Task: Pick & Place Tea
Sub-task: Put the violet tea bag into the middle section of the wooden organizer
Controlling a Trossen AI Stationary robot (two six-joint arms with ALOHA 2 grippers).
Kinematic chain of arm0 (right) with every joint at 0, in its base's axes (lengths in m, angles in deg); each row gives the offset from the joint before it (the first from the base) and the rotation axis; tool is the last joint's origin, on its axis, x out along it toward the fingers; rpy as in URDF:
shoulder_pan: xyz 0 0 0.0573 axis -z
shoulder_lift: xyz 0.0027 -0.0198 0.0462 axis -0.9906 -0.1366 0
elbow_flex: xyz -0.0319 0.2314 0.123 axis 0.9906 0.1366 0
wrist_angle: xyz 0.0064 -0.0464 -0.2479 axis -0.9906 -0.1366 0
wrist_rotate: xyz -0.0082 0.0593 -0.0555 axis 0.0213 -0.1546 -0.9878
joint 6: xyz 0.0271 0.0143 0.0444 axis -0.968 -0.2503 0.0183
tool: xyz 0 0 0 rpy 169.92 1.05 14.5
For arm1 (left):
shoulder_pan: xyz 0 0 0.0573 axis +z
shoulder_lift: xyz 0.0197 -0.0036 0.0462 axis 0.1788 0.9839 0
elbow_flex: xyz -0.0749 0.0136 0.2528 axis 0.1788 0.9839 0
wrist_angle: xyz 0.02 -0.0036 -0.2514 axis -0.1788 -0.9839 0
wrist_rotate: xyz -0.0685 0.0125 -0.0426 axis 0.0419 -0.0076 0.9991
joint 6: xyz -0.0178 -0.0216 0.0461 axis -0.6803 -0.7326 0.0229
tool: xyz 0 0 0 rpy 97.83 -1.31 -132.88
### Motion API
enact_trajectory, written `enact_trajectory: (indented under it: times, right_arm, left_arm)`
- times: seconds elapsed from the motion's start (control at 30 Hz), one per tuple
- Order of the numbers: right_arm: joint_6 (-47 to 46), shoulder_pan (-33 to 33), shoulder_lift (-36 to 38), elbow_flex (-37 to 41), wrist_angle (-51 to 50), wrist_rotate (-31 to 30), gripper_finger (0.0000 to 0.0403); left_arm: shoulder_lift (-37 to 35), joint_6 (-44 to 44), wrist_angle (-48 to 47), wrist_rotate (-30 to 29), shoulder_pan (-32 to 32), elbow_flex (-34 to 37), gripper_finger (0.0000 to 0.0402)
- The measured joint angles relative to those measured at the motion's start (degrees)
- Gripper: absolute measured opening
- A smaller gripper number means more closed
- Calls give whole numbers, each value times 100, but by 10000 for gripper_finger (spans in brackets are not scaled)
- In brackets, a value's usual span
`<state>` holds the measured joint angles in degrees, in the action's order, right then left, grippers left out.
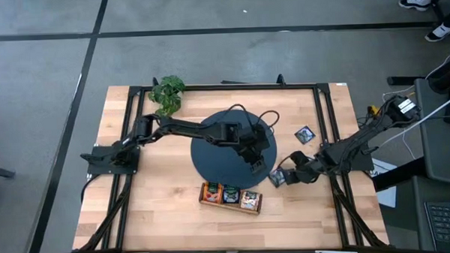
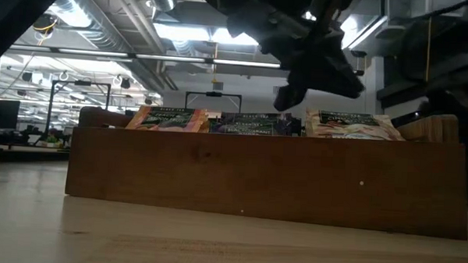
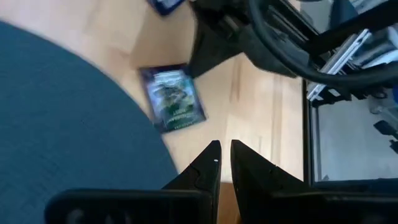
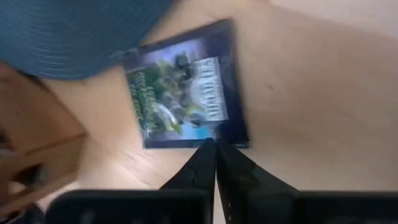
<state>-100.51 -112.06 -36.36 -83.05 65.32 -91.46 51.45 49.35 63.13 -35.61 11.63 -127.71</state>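
At the edge of a dark tea sachet (image 4: 186, 87) with blue-green print, the right gripper (image 4: 214, 149) sits low over the wooden table (image 1: 160, 211), its two fingers drawn together at the sachet's near rim. That sachet lies flat on the wood directly ahead of the fingertips, just beside the rim of the round dark mat (image 1: 211, 161). Beyond the mat side of the gripper stands the brown compartment tray (image 1: 229, 195), holding orange, dark and pale sachets upright in its sections. Behind the right gripper, well apart from it, another dark sachet (image 1: 305, 134) lies alone on the table.

The left gripper (image 3: 222, 149) hovers over the mat's edge with its fingers nearly touching and nothing between them; the flat sachet (image 3: 173, 99) lies ahead of its tips, with the right arm's dark body just past it. A green plant (image 1: 167, 92) stands at the table's far edge, well behind the left arm.
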Motion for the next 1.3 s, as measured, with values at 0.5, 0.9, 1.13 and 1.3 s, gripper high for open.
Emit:
enact_trajectory:
  times: [0.5,0.9,1.13,1.3]
  right_arm:
    - [537,553,-212,-25,167,127,12]
    - [537,760,-1009,-54,876,-367,8]
    - [537,837,-1083,-18,1134,-570,8]
    - [517,837,-1099,-3,1234,-730,4]
  left_arm:
    - [682,-253,253,60,-75,16,49]
    - [682,-409,324,342,-74,16,114]
    - [740,-217,190,-27,-74,12,134]
    - [893,-296,14,-13,-68,11,132]
